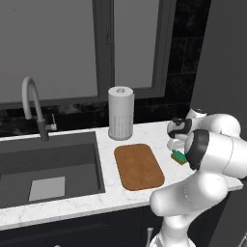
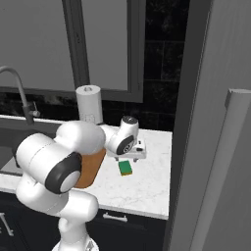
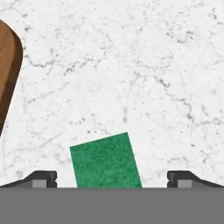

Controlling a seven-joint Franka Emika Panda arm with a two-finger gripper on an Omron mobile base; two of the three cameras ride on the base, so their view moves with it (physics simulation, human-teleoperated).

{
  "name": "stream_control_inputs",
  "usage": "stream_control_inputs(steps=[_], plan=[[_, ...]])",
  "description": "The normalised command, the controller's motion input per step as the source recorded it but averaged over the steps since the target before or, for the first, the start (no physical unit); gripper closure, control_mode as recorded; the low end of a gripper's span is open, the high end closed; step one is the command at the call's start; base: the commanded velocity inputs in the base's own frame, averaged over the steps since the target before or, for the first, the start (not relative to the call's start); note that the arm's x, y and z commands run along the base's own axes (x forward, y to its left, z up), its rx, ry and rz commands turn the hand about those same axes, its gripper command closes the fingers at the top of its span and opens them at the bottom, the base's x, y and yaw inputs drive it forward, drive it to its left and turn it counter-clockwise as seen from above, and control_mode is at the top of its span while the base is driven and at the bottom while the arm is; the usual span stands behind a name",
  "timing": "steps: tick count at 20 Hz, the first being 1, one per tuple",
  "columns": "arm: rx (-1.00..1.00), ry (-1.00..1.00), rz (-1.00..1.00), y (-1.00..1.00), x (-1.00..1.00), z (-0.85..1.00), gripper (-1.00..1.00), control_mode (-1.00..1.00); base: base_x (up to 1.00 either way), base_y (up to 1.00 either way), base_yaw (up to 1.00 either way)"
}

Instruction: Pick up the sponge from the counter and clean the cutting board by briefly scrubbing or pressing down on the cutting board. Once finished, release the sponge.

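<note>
The sponge (image 3: 106, 161) lies flat on the white marble table (image 3: 144, 70), green face up, and the hand view has it right between the two dark fingertips (image 3: 41, 178), which sit wide apart on either side with clear stone showing between each tip and the sponge: the end effector (image 3: 112, 179) is open and gripping nothing. The sponge sits low and central under the hand, so the drop looks close to straight down, with the block turned a little askew to the line between the tips; its long axis cannot be judged here, since its near end is cut off at the bottom. From the right base view the sponge (image 2: 126, 167) rests just in front of the end effector (image 2: 136, 153), near the right end of the table, a yellow strip showing along its front edge. The left base view catches most of it (image 1: 179, 157), tucked beside the white arm. The cutting board (image 1: 139, 166) lies to the left of the sponge, apart from it, its long side running front to back; its rounded brown corner peeks into the hand view (image 3: 8, 65). Behind the board stands a paper towel roll (image 1: 120, 112) by the back wall, and farther left the dark sink (image 1: 72, 164) with its faucet (image 1: 33, 103). Nothing stands between hand and sponge, and the slide across to the board looks unobstructed.
</note>
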Motion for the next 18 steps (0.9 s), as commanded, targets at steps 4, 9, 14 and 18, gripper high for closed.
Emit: stream_control_inputs(steps=[4,9,14,18], plan=[[0.00,-0.01,0.00,0.00,-0.08,-0.17,-1.00,-1.00,0.00,0.00,0.00],[0.00,-0.02,0.00,0.03,0.00,-0.12,-1.00,-1.00,0.00,0.00,0.00],[-0.02,-0.05,0.00,0.04,-0.04,-0.17,-1.00,-1.00,0.00,0.00,0.00],[-0.01,-0.04,0.00,0.00,-0.05,-0.26,-1.00,-1.00,0.00,0.00,0.00]])
